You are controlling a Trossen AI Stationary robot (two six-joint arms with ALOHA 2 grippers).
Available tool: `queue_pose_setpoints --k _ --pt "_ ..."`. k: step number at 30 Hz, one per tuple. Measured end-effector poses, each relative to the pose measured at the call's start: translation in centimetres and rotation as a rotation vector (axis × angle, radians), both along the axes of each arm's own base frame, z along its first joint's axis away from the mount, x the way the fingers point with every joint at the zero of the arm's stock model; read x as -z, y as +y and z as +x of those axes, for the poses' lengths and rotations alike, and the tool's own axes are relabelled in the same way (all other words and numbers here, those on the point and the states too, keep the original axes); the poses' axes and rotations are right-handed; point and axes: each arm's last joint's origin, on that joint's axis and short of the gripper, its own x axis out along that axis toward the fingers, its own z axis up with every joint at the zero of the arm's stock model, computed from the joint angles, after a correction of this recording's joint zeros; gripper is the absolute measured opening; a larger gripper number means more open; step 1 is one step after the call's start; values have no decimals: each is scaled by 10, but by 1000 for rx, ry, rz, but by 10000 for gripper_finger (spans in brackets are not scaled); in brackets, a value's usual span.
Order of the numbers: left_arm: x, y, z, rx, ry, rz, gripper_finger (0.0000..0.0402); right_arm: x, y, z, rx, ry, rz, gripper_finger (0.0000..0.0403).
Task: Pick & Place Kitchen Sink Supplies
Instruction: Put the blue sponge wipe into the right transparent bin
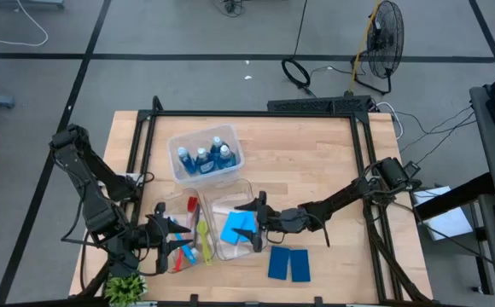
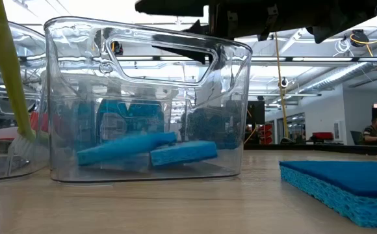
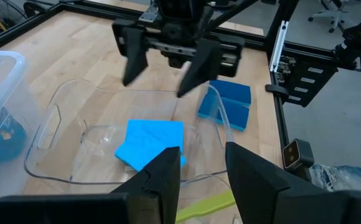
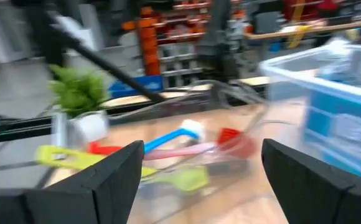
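- Clear plastic sponge bin (image 1: pixel 233 223) sits near the front middle of the wooden bench (image 1: pixel 299 170); two blue sponges (image 1: pixel 238 228) lie inside, overlapping, one propped on the other.
- Right gripper (image 1: pixel 257 221) hovers over that bin's right rim, fingers spread wide, nothing between them; the left wrist view confirms the gap (image 3: pixel 162 59).
- Left gripper (image 1: pixel 164 232) is at the front left over the brush bin (image 1: pixel 186 223), fingers apart, empty.
- Two more sponges (image 1: pixel 289 263) lie side by side on the bench just right of the sponge bin, long axes running front to back, touching or nearly so.
- Brushes (image 1: pixel 188 247) in red, blue and yellow-green lie in the left bin, handles roughly front to back.
- Rear bin (image 1: pixel 206 156) holds four blue-liquid bottles (image 1: pixel 203 159), upright, pale caps up.
- Potted plant (image 1: pixel 125 288) stands at the front left corner, close to the left arm.
- Low view shows the binned sponges (image 2: pixel 148 149) tilted, one end resting on the other; the high view does not show this.
- Right wrist view shows brush heads (image 4: pixel 190 134) and the plant (image 4: pixel 79 99); blurred.
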Motion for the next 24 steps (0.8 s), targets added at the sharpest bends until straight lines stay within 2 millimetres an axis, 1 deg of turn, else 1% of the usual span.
queue_pose_setpoints --k 3,5,6,9,12,14,17,19,24 --pt "0 0 0 2 2 -1 131 -7 8 -4 -102 2 1 309" --pt "0 0 0 3 2 -1 132 -19 23 -7 -154 67 -49 309" --pt "0 0 0 2 1 -2 132 -29 35 -8 -181 115 -84 309" --pt "0 0 0 3 2 -1 132 -55 72 -24 -188 364 -243 309" --pt "0 0 0 3 3 -2 132 -79 99 -42 -152 562 -239 309" --pt "0 0 0 4 3 -2 132 -85 111 -55 -125 658 -180 309" --pt "0 0 0 4 3 -3 132 -75 125 -77 -120 786 -97 309" --pt "0 0 0 4 4 -3 132 -67 134 -89 -153 848 -9 309" --pt "0 0 0 4 3 -3 132 -38 156 -108 -343 892 155 308"
